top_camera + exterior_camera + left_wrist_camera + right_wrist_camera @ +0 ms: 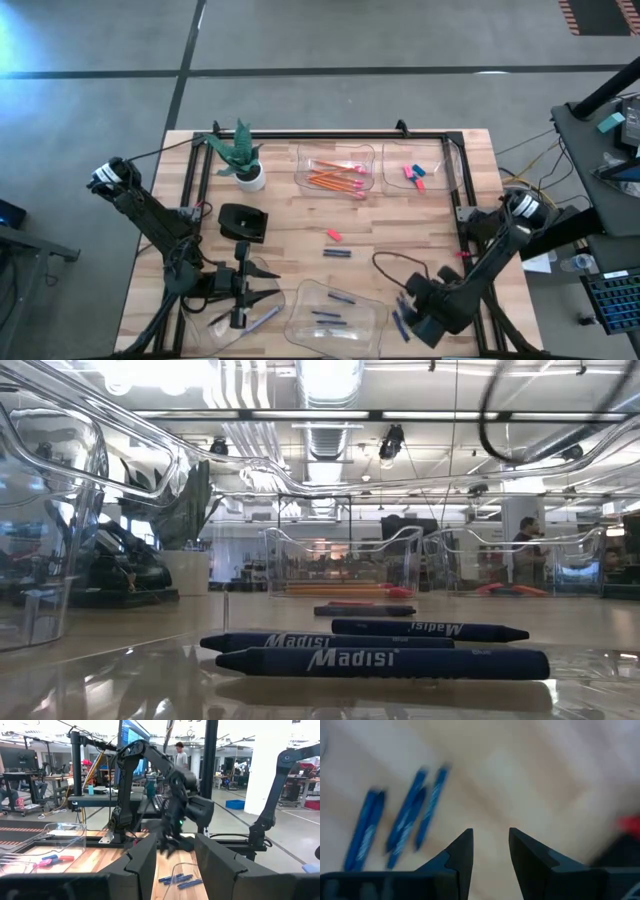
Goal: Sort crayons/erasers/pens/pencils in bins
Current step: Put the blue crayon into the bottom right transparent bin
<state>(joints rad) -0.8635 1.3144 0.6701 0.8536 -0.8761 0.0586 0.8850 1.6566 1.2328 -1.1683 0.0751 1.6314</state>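
Note:
Several dark-blue crayons (pixel 380 658) lie in the near clear bin (pixel 300 318). More crayons (pixel 405 827) lie loose on the wood beside my right gripper (pixel 418 315), which points down and stands open over bare table (pixel 491 837). Orange pencils (pixel 338 178) rest in a far bin (pixel 368 155). Erasers (pixel 415 176) rest in the bin (pixel 450 168) to its right. A red eraser (pixel 333 235) and two dark-blue crayons (pixel 337 253) lie mid-table. My left gripper (pixel 268 285) waits open at the near left (pixel 175 845), above a bluish pen (pixel 258 320).
A potted plant (pixel 243 158) and a small black box (pixel 243 222) stand on the table's left half. A black cable (pixel 395 265) loops over the wood near the right arm. A black frame (pixel 330 135) runs along the far edge and both sides.

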